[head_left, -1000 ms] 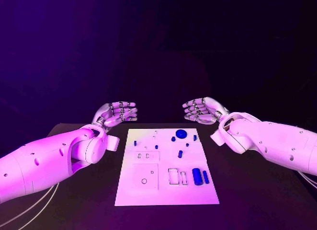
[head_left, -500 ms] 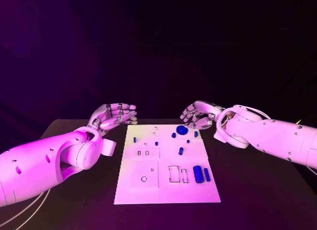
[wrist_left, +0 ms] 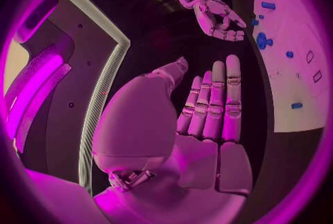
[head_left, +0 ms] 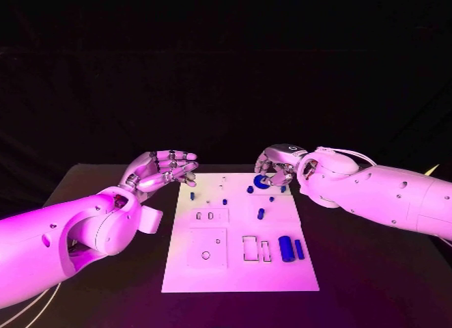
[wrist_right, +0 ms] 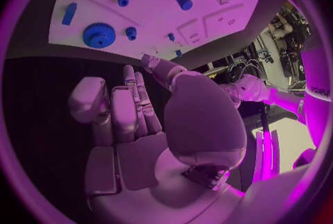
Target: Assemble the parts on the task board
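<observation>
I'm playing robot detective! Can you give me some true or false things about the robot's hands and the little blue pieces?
1. The right hand is holding the blue gear. False: the gear lies on the task board, and the hand hovers by it, holding nothing.
2. The left hand holds nothing. True.
3. The big blue cylinder lies on the board. True.
4. The left hand rests on the board. False: it is beside the board's far corner.

No text, label, brand, number or sign can be read on anything here.
</observation>
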Tool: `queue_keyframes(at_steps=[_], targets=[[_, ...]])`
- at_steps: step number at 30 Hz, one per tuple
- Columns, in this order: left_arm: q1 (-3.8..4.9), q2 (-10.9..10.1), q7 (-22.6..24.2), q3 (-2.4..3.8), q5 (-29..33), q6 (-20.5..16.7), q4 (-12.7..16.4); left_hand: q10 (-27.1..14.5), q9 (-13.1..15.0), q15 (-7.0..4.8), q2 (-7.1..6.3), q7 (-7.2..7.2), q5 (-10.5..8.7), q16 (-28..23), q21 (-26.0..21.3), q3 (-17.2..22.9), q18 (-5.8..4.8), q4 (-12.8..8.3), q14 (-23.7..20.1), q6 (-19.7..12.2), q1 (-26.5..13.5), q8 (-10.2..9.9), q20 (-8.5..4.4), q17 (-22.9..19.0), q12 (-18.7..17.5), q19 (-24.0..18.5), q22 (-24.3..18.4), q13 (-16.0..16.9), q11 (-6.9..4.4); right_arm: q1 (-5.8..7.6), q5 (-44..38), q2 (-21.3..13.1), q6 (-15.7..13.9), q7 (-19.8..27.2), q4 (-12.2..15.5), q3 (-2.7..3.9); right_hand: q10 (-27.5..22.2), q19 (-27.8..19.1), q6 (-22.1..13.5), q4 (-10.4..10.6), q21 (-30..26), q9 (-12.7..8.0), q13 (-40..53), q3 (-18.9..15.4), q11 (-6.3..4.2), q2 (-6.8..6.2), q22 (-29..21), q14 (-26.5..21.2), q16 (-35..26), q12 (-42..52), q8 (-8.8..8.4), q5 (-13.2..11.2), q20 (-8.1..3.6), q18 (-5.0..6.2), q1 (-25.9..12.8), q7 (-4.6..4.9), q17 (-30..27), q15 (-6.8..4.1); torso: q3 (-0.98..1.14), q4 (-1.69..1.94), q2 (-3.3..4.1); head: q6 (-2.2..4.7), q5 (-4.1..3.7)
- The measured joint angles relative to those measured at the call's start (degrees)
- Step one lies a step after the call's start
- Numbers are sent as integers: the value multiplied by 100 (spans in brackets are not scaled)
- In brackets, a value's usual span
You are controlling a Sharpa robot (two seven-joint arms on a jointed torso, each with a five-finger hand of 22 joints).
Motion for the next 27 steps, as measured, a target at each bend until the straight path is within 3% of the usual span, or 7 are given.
queue_keyframes(at_steps=[6,15,24,27], targets=[[11,-67,-11,46,2,21,179,0,0,-10,67,0,0,154,157,3,0,-3,-12,0,-66,0,31,106,0,-32,132,0,0,-9,-108,194,-17,-100,-174,1,-11,35,0,30,366,73,27,31,-10,0,464,0,317,0,0,0,26,-7,0,0,318,0,-3,34,105,37,-14],[41,-115,-19,83,21,27,298,-1,0,2,68,0,0,220,285,3,0,-3,-104,1,-67,-1,-10,154,-28,-173,166,0,0,-101,-161,375,109,-151,-361,-3,-73,117,-65,32,454,102,34,32,-12,0,551,0,334,0,-1,0,47,-49,0,0,317,0,-7,85,230,52,-30],[57,-127,-19,96,49,46,316,-1,0,11,68,-1,0,220,285,3,0,-3,-113,0,-67,-66,19,176,-28,-202,181,0,0,-155,-208,429,221,-190,-487,-5,-84,117,-72,54,451,109,34,54,-20,-1,551,0,367,0,-1,0,47,-49,-1,8,318,0,-15,114,292,31,-51],[61,-128,-22,98,52,52,318,-2,0,3,68,0,0,221,286,3,0,-3,-144,0,-67,-66,20,180,-28,-204,185,0,0,-156,-231,443,227,-216,-525,-4,-84,119,-72,54,451,111,35,54,-20,-1,551,0,380,0,-20,0,47,-49,-1,8,318,0,-14,118,311,53,-53]])
